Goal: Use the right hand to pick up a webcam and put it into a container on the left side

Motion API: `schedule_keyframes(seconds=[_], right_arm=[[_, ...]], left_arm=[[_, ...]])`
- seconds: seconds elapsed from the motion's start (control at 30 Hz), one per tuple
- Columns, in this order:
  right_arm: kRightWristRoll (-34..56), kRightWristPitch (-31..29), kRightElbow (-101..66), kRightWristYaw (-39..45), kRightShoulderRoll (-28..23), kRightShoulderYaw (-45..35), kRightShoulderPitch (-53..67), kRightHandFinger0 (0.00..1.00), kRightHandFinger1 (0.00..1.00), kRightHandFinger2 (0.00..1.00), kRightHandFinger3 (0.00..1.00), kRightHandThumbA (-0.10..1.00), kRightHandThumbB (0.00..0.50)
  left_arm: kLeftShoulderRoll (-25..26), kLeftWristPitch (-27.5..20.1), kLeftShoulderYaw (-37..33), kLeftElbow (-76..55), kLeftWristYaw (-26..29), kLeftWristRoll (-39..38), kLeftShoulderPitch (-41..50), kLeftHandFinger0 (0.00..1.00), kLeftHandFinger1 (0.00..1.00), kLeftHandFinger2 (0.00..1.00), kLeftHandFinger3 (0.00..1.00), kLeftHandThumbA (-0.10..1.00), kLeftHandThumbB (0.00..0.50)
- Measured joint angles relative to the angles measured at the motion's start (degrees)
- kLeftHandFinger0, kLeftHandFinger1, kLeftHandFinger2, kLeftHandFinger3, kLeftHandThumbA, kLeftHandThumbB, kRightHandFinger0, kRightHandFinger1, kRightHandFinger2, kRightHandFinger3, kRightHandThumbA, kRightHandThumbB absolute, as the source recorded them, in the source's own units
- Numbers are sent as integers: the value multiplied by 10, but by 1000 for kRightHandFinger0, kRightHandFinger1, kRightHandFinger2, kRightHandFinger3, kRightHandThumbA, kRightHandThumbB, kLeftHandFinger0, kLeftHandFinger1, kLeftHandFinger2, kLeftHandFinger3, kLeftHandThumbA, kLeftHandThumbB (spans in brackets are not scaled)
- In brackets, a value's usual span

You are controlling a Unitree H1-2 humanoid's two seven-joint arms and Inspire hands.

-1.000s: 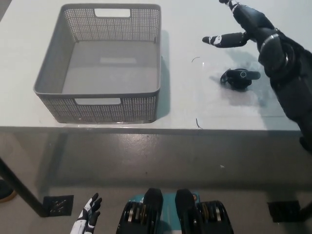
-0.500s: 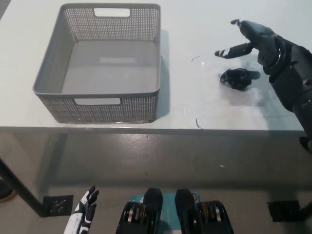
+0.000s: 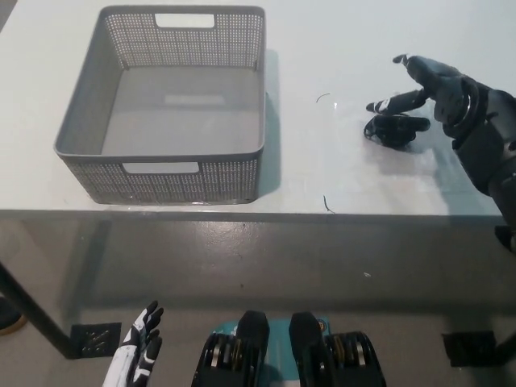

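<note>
Left robot hand (image 3: 137,361): white, low at the near edge, below the surface; fingers spread, holding nothing.
Surface (image 3: 339,173): pale, carrying webcam and container.
Webcam (image 3: 395,129): black, lying on the surface just below and beside the right robot hand's fingertips; contact cannot be told.
Right robot hand (image 3: 427,85): black, above the webcam; fingers spread apart, holding nothing.
Container (image 3: 173,173): grey perforated basket, well apart to the left of the right robot hand.

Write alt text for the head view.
A black right robot hand, fingers spread, hovers just over a black webcam on a white table. An empty grey basket sits left; the white left robot hand hangs below the table edge.
</note>
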Motion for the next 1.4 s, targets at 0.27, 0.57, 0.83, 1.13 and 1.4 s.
schedule_keyframes(seconds=[0.27,0.57,0.83,1.13,1.4], right_arm=[[13,-3,15,4,1,0,30,1000,1000,1000,1000,766,492],[15,-9,29,2,7,4,49,1000,1000,1000,1000,797,481],[17,-13,34,-12,9,6,50,1000,1000,1000,1000,666,430],[32,-62,34,-118,8,-27,76,0,387,797,820,-100,142],[52,-112,36,-211,8,-54,95,8,452,874,827,-100,136]], left_arm=[[1,0,0,0,0,2,-3,1000,1000,1000,1000,990,33],[2,0,-2,0,0,8,-5,1000,1000,1000,1000,984,29],[2,1,-2,1,0,12,-12,1000,1000,1000,1000,991,37],[2,1,-2,1,0,14,-17,1000,1000,1000,1000,992,17],[5,2,-2,1,0,17,-19,1000,1000,1000,1000,1000,8]])
